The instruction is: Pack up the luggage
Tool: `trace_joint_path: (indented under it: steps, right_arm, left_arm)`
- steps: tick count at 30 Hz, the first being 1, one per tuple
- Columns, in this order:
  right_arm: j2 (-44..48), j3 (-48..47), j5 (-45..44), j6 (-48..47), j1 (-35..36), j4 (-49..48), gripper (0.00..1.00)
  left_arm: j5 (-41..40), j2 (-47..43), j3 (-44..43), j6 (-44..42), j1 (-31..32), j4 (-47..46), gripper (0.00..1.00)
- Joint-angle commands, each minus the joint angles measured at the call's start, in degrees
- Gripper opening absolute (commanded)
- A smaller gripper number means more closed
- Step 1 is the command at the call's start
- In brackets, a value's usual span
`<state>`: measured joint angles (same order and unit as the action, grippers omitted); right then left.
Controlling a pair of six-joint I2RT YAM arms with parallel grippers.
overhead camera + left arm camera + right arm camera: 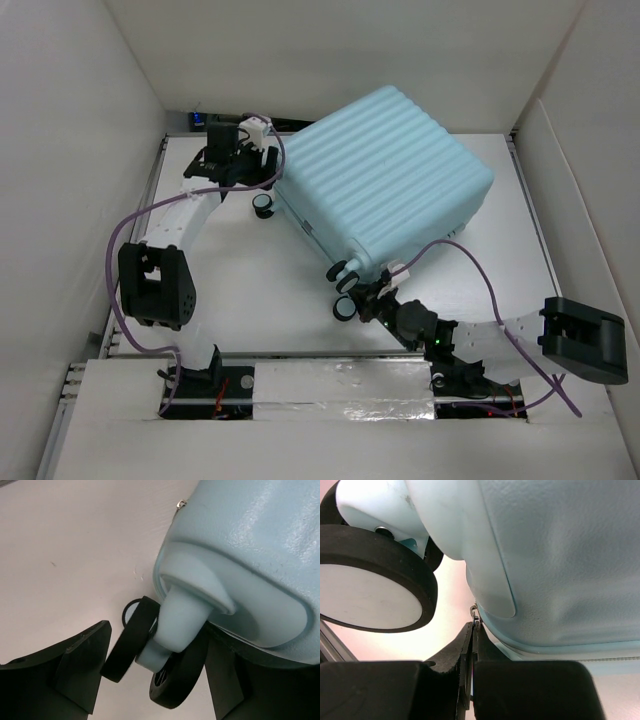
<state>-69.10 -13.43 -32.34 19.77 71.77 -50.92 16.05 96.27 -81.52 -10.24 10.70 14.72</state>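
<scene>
1. The suitcase (385, 180) lies flat on its side on the table (250, 290), toward the far right. It's turned at an angle so one wheeled corner points back at the arms. The lid looks closed, so I'd guess the packing is basically at the zip-it-shut stage.

2. The left gripper (150, 670) is out at the far-left corner, with its fingers spread fairly wide either side of a caster wheel (131, 637). There's a clear gap between the left finger and the wheel, so it isn't clamped on anything. My read is that it's there to brace that corner so the case doesn't spin or slide.

3. The right gripper (472, 630) is tucked under the near corner, right beside another wheel (370, 595), with its fingertips pressed fully together. A little metal zipper pull (474, 611) sits right at the tips, on the seam.

4. I can't tell for sure whether the pull is actually pinched or just touching the tips. Being right on the zipper line makes sense if the plan is to drag it round the shell.
</scene>
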Motion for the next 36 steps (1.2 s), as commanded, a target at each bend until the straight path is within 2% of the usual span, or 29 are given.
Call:
trace_joint_path:
  steps: [1,2,4,5,7,8,10,11,12,17,23,27,32,36]
  right_arm:
    - [1.69,-3.44,7.55,0.8,2.85,-11.05,0.0]
    - [2.21,-3.79,7.55,0.71,2.85,-10.44,0.0]
    - [2.57,-3.88,7.47,0.88,2.85,-9.47,0.0]
    - [2.65,-3.97,7.29,0.71,2.85,-9.38,0.0]
    - [2.65,-4.15,7.38,0.53,2.85,-9.03,0.0]
    - [2.57,-4.23,7.38,0.45,2.85,-8.85,0.0]
    - [2.92,-4.32,7.29,0.45,2.85,-8.59,0.0]
    - [3.18,-4.24,7.2,0.45,2.85,-8.5,0.0]
    - [3.53,-3.8,7.03,0.53,2.85,-8.15,0.0]
    - [12.13,-2.04,6.32,1.32,-1.26,-2.54,0.0]
    - [28.9,-4.22,9.22,0.8,-9.62,15.65,0.0]
    - [30.78,-7.57,12.12,0.01,-14.19,23.57,0.0]
    - [28.76,-8.63,15.89,0.53,-18.49,25.16,0.0]
    - [26.65,-9.16,16.96,0.88,-22.1,25.69,0.0]
  left_arm:
    - [-2.6,-1.43,-2.6,-1.36,0.29,-4.26,0.69]
    - [-2.87,-1.7,-2.25,-1.54,0.29,-5.39,0.7]
    - [-2.17,-1.26,-2.5,-1.71,0.29,-5.67,0.65]
    - [-1.73,-0.74,-3.12,-1.71,0.29,-4.97,0.56]
    - [-0.06,1.1,-4.61,-1.8,0.29,-4.35,0.47]
    - [0.38,1.55,-4.97,-1.54,0.29,-3.83,0.36]
    - [0.73,2.17,-5.32,-0.92,0.29,-3.73,0.2]
    - [0.47,1.91,-5.06,0.03,0.29,-4.26,0.05]
    - [-0.4,1.56,-4.62,0.83,0.29,-4.78,0.0]
    - [-2.08,-5.55,5.91,5.49,0.29,-11.36,0.0]
    - [-1.38,-19.5,21.38,15.5,0.81,-14.37,0.0]
    - [3.02,-28.05,25.17,20.25,1.43,-10.95,0.0]
    - [9.07,-40.34,34.46,25.17,2.05,-10.41,0.0]
    - [17.15,-46.69,39.5,30.62,2.66,-12.17,0.0]
